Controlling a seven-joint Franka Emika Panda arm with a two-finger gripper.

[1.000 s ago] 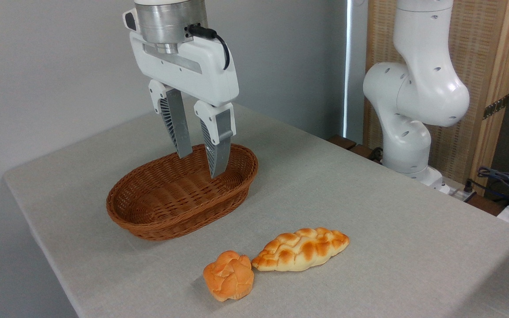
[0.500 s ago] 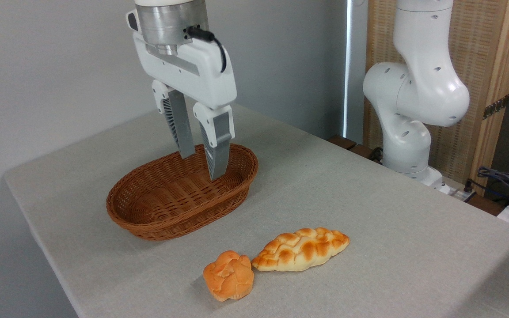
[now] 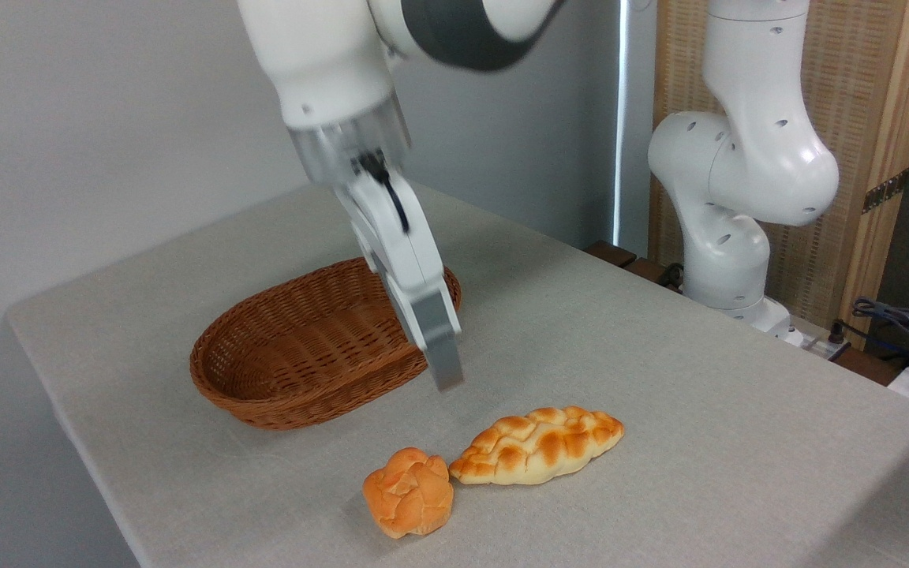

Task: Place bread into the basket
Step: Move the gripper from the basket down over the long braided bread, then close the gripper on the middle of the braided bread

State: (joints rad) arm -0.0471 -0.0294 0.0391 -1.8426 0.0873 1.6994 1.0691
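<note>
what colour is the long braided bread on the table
Pale yellow with golden-brown toasted patches on the braid of the bread, clearest in the fixed camera view.

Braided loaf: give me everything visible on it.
The bread is a long braided loaf with pointed ends, pale yellow with golden-brown toasted patches on its plaits. It lies flat on the grey table, angled so its right end points up and away. Its left tip meets or nearly meets the small orange bun. The gripper hangs above it, not touching.

The scene is viewed by a single fixed camera, set above a desk (image 3: 660,379) corner, angled downward, moderately near.
</note>
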